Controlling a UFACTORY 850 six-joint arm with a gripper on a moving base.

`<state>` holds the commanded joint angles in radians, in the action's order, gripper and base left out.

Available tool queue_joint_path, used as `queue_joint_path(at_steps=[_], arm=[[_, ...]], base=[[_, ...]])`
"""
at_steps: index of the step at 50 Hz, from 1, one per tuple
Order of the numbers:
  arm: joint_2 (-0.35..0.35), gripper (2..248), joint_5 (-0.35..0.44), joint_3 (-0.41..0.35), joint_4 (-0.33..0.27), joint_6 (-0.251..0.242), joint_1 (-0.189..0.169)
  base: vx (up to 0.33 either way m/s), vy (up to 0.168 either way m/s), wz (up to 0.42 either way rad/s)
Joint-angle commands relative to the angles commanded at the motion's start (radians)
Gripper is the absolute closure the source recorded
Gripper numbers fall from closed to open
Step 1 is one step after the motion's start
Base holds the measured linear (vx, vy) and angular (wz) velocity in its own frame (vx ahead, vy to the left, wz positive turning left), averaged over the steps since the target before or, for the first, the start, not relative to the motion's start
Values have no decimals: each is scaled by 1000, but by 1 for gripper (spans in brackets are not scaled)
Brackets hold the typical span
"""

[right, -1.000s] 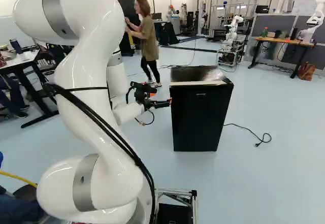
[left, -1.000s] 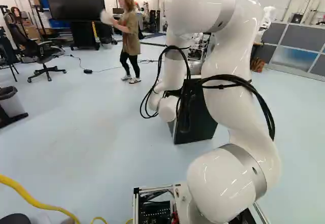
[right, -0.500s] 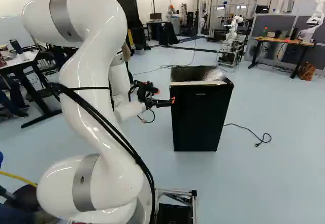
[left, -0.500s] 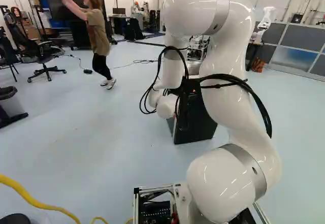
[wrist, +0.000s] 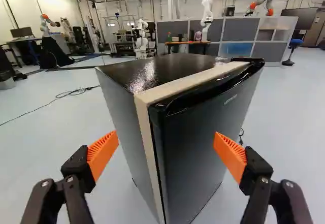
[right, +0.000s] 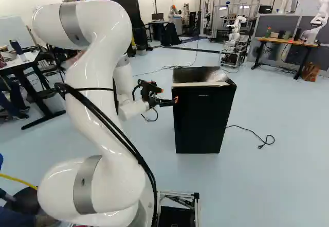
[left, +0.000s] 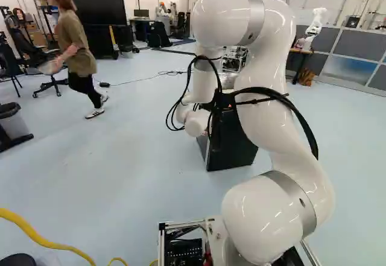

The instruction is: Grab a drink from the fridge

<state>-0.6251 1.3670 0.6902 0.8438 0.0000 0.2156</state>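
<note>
In the right base view my gripper (right: 176, 100) shows beside the upper left edge of the black fridge (right: 203, 121). The wrist view has the gripper (wrist: 166, 138) open, its orange pads wide apart and nothing gripped. Ahead of it stands the fridge (wrist: 203, 127), with a door edge and pale trim strip between the fingers' lines. Its door is closed, so the inside is hidden. My arm partly covers the fridge (left: 232, 151) in the left base view. No drink can be made out.
A cable (right: 257, 137) lies on the floor beside the fridge. Behind stand a wooden table (right: 288, 42), grey partitions (wrist: 238, 31) and another robot (wrist: 206, 16). At the left of the left base view are an office chair (left: 51, 67) and a bin (left: 13, 121).
The arm has bent a little lower and forward, bringing the open gripper slightly farther along beside the fridge's upper edge. The fridge and base have stayed put.
</note>
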Motion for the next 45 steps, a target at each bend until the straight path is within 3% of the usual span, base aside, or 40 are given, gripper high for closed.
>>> queue_joint_path(at_steps=[45], arm=[[-26, 3, 0, 42, 46, 0, -39]], base=[[0, 0, 0]])
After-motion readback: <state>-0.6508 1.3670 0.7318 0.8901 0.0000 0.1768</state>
